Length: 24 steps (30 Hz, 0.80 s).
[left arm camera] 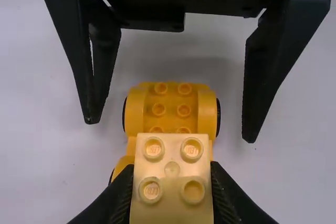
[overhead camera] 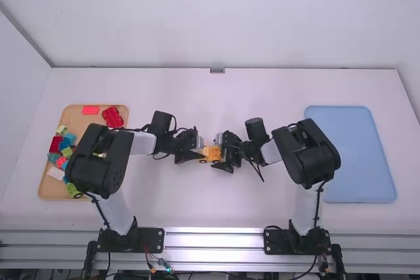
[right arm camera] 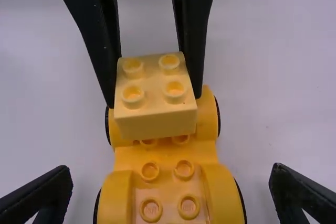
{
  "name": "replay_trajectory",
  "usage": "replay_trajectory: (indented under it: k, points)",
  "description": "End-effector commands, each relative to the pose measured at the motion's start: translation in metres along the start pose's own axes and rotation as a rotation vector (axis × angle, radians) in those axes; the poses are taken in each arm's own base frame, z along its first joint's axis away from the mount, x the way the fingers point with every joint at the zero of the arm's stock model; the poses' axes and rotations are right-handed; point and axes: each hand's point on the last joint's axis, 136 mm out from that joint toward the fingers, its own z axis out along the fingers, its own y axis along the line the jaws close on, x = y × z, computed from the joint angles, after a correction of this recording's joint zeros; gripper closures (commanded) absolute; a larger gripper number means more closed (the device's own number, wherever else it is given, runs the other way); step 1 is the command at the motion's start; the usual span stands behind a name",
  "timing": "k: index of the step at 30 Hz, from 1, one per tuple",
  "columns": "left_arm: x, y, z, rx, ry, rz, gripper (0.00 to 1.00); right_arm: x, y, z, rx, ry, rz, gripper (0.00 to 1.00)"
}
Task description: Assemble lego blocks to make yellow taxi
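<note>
Pale yellow plastic block (right arm camera: 155,120) over orange-yellow wheeled plastic base (left arm camera: 171,109), mid-tabletop (overhead camera: 210,209); seating judged at risk.
Left gripper (right arm camera: 154,102) clamped on block; right gripper (left arm camera: 170,131) has its fingers apart, one either side of base. Possible failure: block pressed down off-register or tilted, so studs don't engage; or base, unbraced, rolls on its wheels under the push. Block is square-topped, four round studs up; contact below cannot be told. Base shows paired studs between rounded fenders, dark wheel edges outside.
</note>
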Motion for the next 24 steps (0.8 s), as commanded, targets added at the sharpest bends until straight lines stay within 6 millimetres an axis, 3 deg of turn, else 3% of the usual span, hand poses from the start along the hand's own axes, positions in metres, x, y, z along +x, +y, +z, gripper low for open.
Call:
replay_trajectory:
  k: [1,14,24]
  points:
    - [0.0002,0.0001,-0.0034,-0.012,0.024,-0.012,0.82,0.0,-0.0014,0.0026,-0.007,-0.004,0.001,0.01]
    - [0.002,-0.0008,-0.0049,0.007,0.055,-0.039,0.82,-0.0034,0.0045,0.0082,-0.025,-0.006,-0.042,0.0]
    - [0.0002,0.003,-0.0049,-0.006,0.047,-0.022,0.81,0.0016,0.0026,0.0113,-0.003,0.032,-0.045,0.15]
